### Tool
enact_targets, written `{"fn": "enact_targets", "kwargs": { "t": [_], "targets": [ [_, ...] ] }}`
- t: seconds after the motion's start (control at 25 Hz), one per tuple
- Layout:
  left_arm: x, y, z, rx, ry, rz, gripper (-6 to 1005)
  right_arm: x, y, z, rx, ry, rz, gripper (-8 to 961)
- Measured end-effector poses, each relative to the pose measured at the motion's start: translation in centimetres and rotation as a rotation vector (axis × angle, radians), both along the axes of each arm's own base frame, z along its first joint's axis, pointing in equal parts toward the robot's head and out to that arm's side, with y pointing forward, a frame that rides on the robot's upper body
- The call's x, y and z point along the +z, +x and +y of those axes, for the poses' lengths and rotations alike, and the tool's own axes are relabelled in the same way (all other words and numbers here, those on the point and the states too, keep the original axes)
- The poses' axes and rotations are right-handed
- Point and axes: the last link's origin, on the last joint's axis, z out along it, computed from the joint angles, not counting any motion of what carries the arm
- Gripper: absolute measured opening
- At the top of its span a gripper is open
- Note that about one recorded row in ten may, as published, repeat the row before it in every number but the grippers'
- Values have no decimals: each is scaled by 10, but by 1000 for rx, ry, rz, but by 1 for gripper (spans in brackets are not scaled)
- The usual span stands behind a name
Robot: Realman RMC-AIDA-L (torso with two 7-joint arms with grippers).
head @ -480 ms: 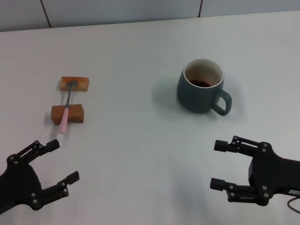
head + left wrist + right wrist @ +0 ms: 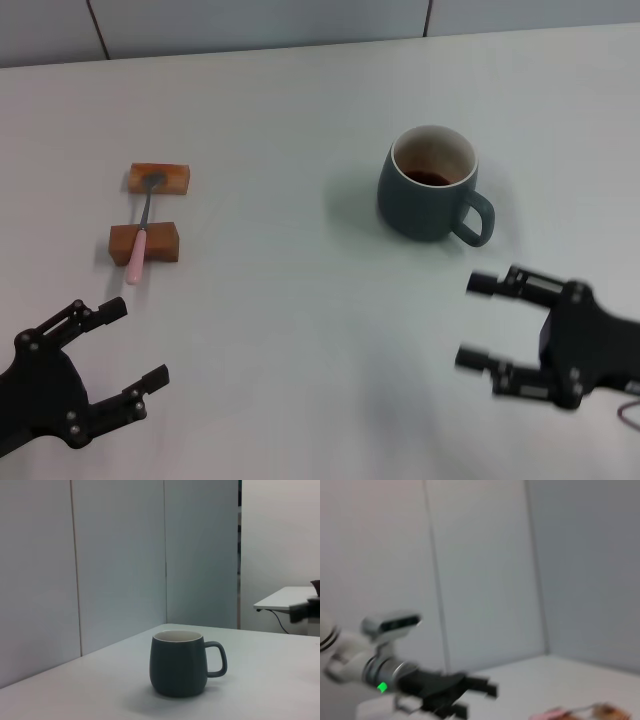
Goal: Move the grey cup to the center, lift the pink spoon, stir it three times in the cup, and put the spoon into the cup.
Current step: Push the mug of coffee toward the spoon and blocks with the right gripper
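Observation:
The grey cup (image 2: 430, 186) stands right of the table's centre, handle toward the near right, with dark liquid in its pale inside; it also shows in the left wrist view (image 2: 181, 663). The pink spoon (image 2: 142, 228) lies across two brown wooden blocks at the left, bowl on the far block. My right gripper (image 2: 476, 320) is open, hovering near the front right, a short way in front of the cup. My left gripper (image 2: 135, 342) is open at the front left, just in front of the spoon. In the right wrist view the left gripper (image 2: 485, 697) appears far off, with the spoon (image 2: 560, 713) blurred.
Two brown wooden blocks (image 2: 158, 178) (image 2: 144, 243) support the spoon. The white table (image 2: 290, 300) stretches between the spoon and the cup. A tiled wall (image 2: 250, 20) runs along the table's far edge.
My right gripper has moved slightly up and right. The left gripper, cup and spoon have not moved.

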Motion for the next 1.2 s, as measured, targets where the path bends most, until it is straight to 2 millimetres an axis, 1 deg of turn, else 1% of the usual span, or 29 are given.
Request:
{"fn": "enact_targets", "kwargs": {
  "t": [0.2, 0.28, 0.44, 0.48, 0.52, 0.6, 0.8, 0.92, 1.04, 1.2],
  "targets": [
    [0, 0, 0, -1, 0, 0, 843, 24, 0, 14, -54, 218, 100, 715],
    [0, 0, 1, -3, 1, 0, 843, 31, 4, 26, -115, 286, 108, 704],
    [-1, 1, 1, -7, -1, -2, 843, 47, 21, 59, -334, 403, 130, 542],
    [-1, 2, 1, -7, -2, -2, 843, 52, 30, 75, -433, 464, 132, 501],
    [-1, 2, 1, -7, -3, -2, 843, 52, 30, 75, -433, 464, 132, 462],
    [-1, 2, 2, -7, -3, -3, 843, 54, 38, 90, -513, 503, 106, 384],
    [-2, 2, 2, -6, -4, -4, 843, 48, 49, 120, -644, 532, -9, 176],
    [-2, 2, 1, -6, -4, -5, 843, 36, 47, 132, -641, 532, -96, 39],
    [-2, 2, 1, -6, -4, -6, 843, 19, 43, 138, -610, 523, -174, 28],
    [-2, 2, 2, -6, -3, -6, 843, 0, 36, 138, -557, 488, -241, 12]
  ]
}}
